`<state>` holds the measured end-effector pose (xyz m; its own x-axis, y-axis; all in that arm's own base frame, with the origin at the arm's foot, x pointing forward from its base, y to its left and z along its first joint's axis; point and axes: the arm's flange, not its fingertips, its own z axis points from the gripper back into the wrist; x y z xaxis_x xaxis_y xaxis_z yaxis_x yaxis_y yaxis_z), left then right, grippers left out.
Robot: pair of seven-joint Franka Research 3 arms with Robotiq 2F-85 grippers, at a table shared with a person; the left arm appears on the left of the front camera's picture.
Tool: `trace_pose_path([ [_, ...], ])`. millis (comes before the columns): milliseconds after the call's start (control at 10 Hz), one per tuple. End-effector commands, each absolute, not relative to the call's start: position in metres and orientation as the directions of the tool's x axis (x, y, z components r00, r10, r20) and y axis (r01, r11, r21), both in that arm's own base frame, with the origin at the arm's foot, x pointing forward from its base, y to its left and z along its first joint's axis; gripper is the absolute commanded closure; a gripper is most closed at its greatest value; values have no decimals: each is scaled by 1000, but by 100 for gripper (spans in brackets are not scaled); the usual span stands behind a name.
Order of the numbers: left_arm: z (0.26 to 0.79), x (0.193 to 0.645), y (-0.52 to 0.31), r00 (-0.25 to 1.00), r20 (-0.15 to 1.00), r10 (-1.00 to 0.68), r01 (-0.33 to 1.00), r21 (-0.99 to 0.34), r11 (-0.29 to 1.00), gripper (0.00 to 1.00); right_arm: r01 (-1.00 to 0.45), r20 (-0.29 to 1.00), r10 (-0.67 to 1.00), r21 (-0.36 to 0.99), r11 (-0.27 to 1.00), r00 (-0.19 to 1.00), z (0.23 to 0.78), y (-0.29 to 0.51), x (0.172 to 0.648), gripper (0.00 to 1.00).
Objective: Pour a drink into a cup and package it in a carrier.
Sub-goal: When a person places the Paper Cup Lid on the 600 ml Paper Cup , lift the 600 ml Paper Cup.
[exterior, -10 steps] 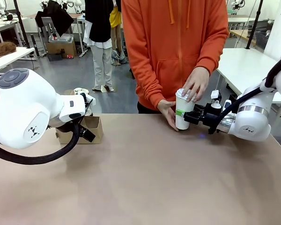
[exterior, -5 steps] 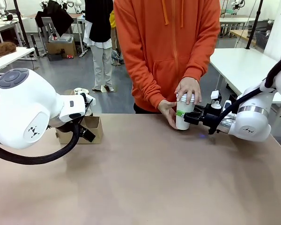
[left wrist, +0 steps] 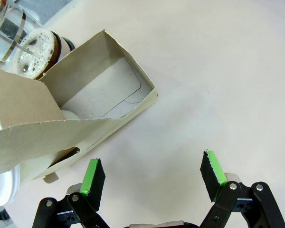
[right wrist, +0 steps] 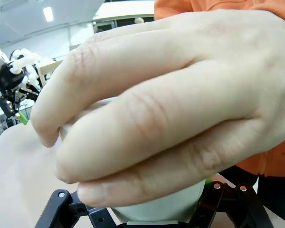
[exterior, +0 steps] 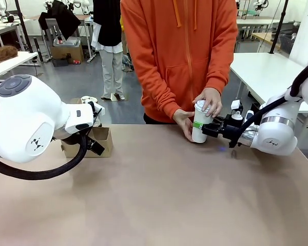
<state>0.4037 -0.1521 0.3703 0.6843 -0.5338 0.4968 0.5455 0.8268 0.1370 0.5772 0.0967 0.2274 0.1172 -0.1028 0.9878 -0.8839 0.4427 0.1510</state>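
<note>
Person's hand (exterior: 208, 101) lowered onto cup (exterior: 197, 135); right claw (exterior: 200, 126) grips it.

Tan table (exterior: 154, 200) runs across the front, with someone in an orange hoodie (exterior: 179, 51) standing at the far side. Further back there's a white table (exterior: 267, 72) on the right, a person (exterior: 110, 46) in a black top, a cardboard box (exterior: 66, 52) on the floor, and a brown fuzzy thing (exterior: 2, 54) far left.

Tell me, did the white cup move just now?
No. The cup still stands at the same spot near the far edge of the table, clamped in the right gripper. The person's hand on top sank a little.
</note>
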Motion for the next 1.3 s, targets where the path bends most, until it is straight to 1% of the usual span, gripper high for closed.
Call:
trace_pose_path([
  [0, 371, 403, -152, 684, 498, -533, 546, 135, 827, 0, -887, 988, -110, 143, 440, 105, 236, 102, 579, 20],
  [1200, 371, 403, -152, 684, 498, -533, 546, 135, 827, 0, -887, 988, -110, 143, 440, 105, 236, 102, 579, 20],
])
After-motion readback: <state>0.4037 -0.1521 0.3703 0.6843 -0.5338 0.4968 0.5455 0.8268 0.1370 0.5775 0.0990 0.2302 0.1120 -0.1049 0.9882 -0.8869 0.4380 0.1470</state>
